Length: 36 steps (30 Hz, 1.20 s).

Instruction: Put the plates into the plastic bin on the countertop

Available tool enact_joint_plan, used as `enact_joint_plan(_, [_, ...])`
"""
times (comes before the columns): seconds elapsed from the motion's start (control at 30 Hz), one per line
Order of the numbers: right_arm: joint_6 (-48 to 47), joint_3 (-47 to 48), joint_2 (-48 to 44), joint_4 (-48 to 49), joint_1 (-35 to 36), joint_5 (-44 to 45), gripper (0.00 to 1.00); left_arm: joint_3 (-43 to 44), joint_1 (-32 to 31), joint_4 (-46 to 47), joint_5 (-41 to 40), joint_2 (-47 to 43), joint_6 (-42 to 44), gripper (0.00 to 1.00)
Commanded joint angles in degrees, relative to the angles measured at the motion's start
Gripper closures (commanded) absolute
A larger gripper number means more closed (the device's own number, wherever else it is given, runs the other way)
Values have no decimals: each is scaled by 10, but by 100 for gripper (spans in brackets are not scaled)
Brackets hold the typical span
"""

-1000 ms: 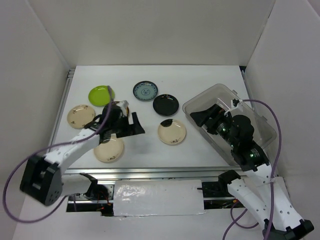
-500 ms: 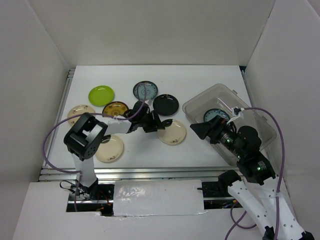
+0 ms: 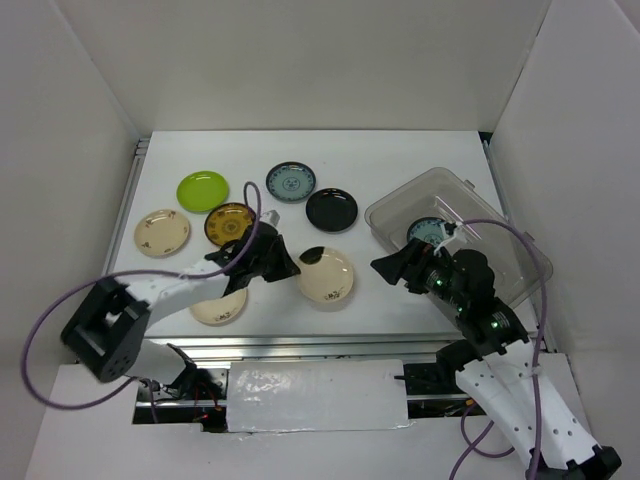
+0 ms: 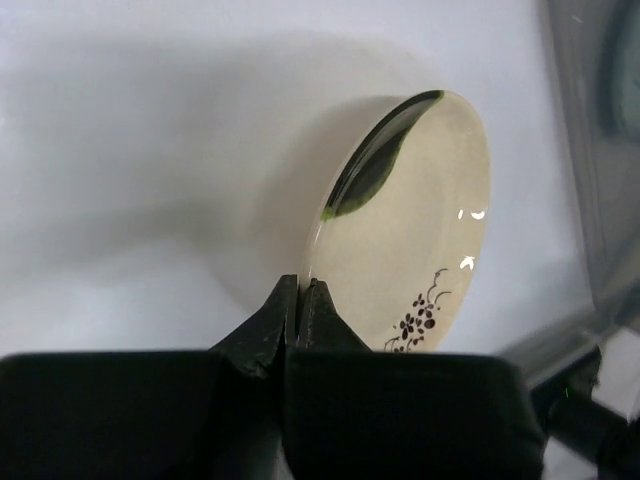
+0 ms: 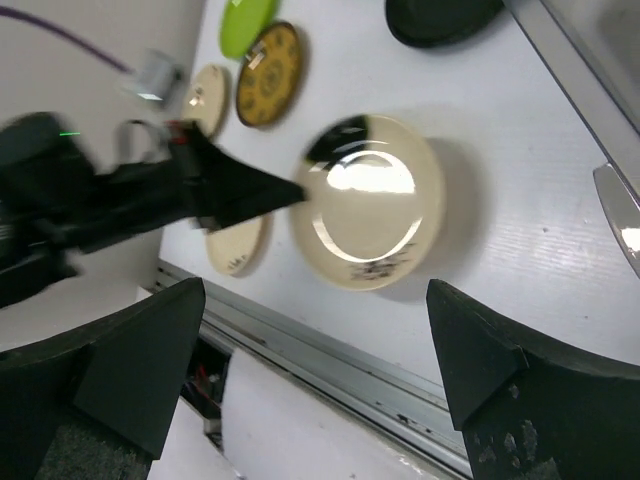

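Between the clenched fingertips of the left gripper [image 4: 300, 297] sits the near rim of a cream plate [image 4: 420, 230], pinched thin edge-on. The plate tilts up from the table [image 3: 400, 150], with shadow showing beneath it. Whether its far edge touches the surface I cannot tell. Beyond the plate, further out from this gripper, the plastic bin [image 3: 405, 190] holds one blue-grey plate [image 3: 428, 230]. The right gripper [image 3: 392, 265] hangs released and wide beside the bin's near wall, holding nothing.

The plate looks stiff and light, with a glossy face that catches highlights. It is probably slick, and likely to chip if dropped. A pinch at one point on the rim gives little hold against swinging, so the plate may pivot or slide out during a fast carry. Gripping deeper, with one finger under the lip and one on the inner slope, would likely be surer. Six other plates lie flat behind and beside the left gripper, each offering only its raised rim.
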Motion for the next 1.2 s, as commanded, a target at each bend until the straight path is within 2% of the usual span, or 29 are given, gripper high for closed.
enact_joint_plan(0.0, [-25,-44,32,87,1,-29,0,-13,-15,-57,-2,-117,37,100])
enact_joint_plan(0.03, [-26,-52,44,101,3,-36,0,-11,-17,-69,4,-158,47,100])
enact_joint_plan(0.17, [-24,-77,93,174,20,-63,1,-10,-35,-107,29,-228,59,100])
enact_joint_plan(0.3, [-23,-76,160,233,48,-82,5,-12,-40,-114,63,-266,58,100])
enact_joint_plan(0.33, [-23,-75,180,241,59,-86,17,-13,-40,-113,70,-270,57,100])
enact_joint_plan(0.43, [-12,-81,199,288,71,-109,38,-14,-35,-111,90,-279,57,100])
enact_joint_plan(0.5, [-4,-83,205,309,74,-120,42,-19,-23,-100,108,-282,55,100])
enact_joint_plan(0.57, [-2,-80,213,311,76,-124,67,-24,-15,-89,127,-283,52,100])
enact_joint_plan(0.6, [1,-77,212,304,76,-120,86,-24,-6,-88,131,-284,52,100])
enact_joint_plan(0.63, [6,-76,206,300,76,-103,100,-20,-3,-95,129,-287,52,96])
enact_joint_plan(0.67, [9,-75,200,294,75,-95,100,-15,0,-106,116,-287,52,85])
enact_joint_plan(0.7, [11,-72,183,276,74,-83,100,-9,3,-122,98,-289,50,65])
enact_joint_plan(0.73, [13,-69,173,264,70,-69,100,2,2,-141,72,-293,39,37])
enact_joint_plan(0.77, [20,-67,163,257,65,-39,100,7,3,-182,18,-303,34,1])
enact_joint_plan(0.83, [28,-55,137,200,35,-6,100,15,2,-221,-35,-329,11,1])
enact_joint_plan(0.87, [40,-47,130,175,20,16,100,18,3,-273,-67,-338,0,1])
enact_joint_plan(0.9, [50,-26,118,116,-15,78,100,20,1,-301,-142,-350,-16,1])
enact_joint_plan(1.0, [85,6,100,39,-79,200,100,11,-4,-415,-259,-401,-99,1])
enact_joint_plan(1.07, [93,9,104,37,-153,226,100,-19,-5,-440,-276,-447,-137,1])
enact_joint_plan(1.17, [77,23,163,48,-271,212,100,-61,-3,-476,-285,-500,-171,1])
